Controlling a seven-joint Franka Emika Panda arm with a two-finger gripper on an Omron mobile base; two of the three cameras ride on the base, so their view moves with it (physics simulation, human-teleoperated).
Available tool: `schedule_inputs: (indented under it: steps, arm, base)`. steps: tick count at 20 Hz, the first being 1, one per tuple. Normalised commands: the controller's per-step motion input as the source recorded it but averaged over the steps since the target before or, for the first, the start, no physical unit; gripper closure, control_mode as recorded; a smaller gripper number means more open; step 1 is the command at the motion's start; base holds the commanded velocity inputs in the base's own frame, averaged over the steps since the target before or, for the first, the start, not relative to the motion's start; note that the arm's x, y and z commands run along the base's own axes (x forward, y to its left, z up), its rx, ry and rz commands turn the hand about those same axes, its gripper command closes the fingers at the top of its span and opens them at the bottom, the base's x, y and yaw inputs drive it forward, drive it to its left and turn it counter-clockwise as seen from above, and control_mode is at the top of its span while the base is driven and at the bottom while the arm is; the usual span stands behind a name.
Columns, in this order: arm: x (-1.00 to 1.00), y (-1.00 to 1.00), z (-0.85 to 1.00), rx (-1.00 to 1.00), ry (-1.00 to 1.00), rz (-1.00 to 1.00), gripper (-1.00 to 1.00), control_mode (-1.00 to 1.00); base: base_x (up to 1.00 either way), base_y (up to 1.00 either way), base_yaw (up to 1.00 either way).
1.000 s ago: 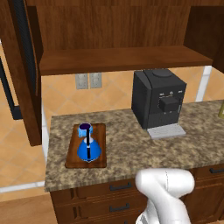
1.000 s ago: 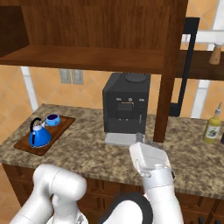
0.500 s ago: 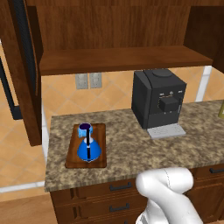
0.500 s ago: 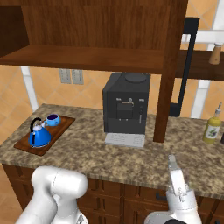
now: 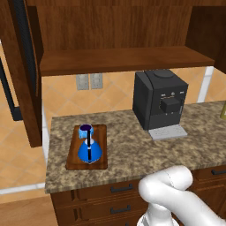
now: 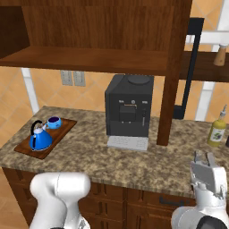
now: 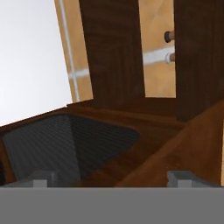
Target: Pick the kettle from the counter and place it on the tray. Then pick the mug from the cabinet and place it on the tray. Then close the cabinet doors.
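Dark cabinet doors point(image 5: 20, 66) are cut off at your frame edges. Kettle point(image 5: 89, 149) stands upright beside the mug point(image 5: 85, 130) on the tray point(image 5: 73, 156), lengthwise front-to-back on the counter point(image 5: 128, 141). Gripper point(image 6: 205, 156) spread, empty.

Black coffee machine point(image 5: 161, 103), wall outlets point(image 5: 88, 81), bottle point(image 6: 218, 130) (possibly oil)

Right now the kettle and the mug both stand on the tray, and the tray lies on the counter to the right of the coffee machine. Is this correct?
Not quite. The kettle and the mug do stand on the tray, and the tray lies on the counter, but to the left of the coffee machine, not to its right. The left base view shows this plainly, and the right base view agrees.
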Motion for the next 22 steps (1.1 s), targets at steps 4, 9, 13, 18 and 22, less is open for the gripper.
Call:
schedule_inputs:
  steps: [4, 9, 13, 18, 22]
  arm:
    - [0.32, -0.31, 0.45, 0.0, 0.03, 0.0, -1.0, -1.0]
    - [0.08, -0.07, 0.37, -0.1, 0.0, 0.02, -1.0, -1.0]
    - [0.05, 0.23, 0.42, -0.28, 0.01, 0.02, -1.0, -1.0]
    - [0.26, 0.44, 0.58, -0.28, 0.1, 0.02, -1.0, -1.0]
    - [0.12, 0.54, 0.69, -0.27, 0.07, 0.03, -1.0, -1.0]
  base:
    - [0.0, 0.0, 0.0]
    - [0.0, 0.0, 0.0]
    - [0.0, 0.0, 0.0]
    - [0.0, 0.0, 0.0]
    - [0.0, 0.0, 0.0]
